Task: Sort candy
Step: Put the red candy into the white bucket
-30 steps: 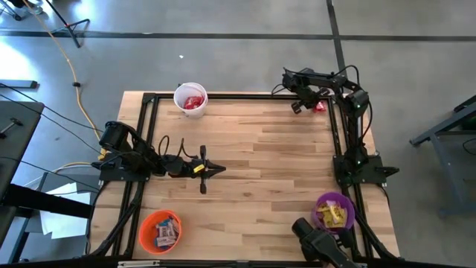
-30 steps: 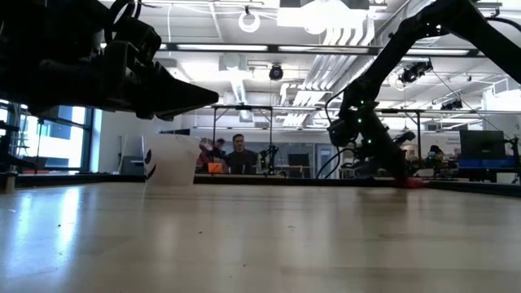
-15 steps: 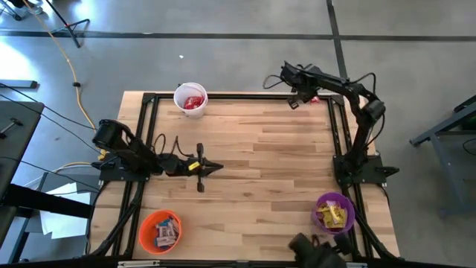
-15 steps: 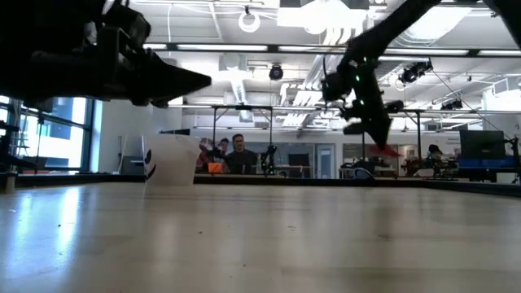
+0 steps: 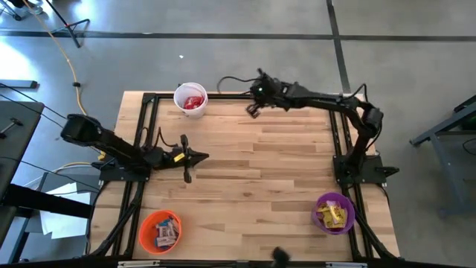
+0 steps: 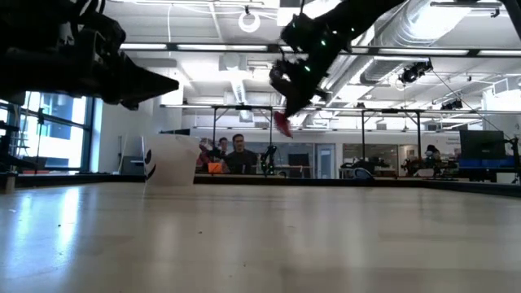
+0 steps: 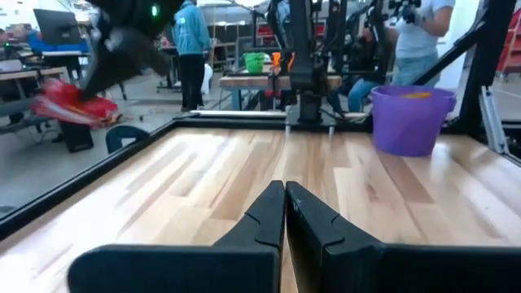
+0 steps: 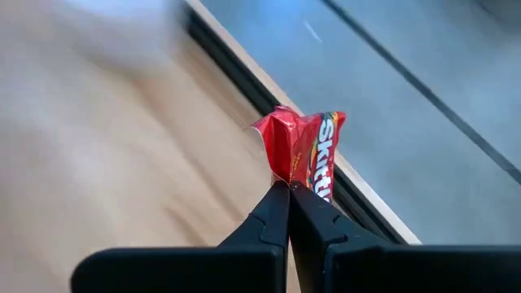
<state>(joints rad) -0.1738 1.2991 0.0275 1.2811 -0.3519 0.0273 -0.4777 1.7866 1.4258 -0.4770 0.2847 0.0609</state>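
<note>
My right pincer (image 8: 288, 189) pinches a red candy packet (image 8: 303, 152) by its edge, high above the tabletop (image 5: 245, 171) near the white cup (image 5: 190, 99); my left pincer (image 7: 285, 195) waits, closed and empty.

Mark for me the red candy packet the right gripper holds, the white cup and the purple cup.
Red crinkled candy packet (image 8: 303, 149): right wrist view, middle of the wrapper above the shut fingers.
White paper cup (image 5: 179, 96): high view, its left rim.
Purple plastic cup (image 7: 404, 127): left wrist view, its side wall.
</note>
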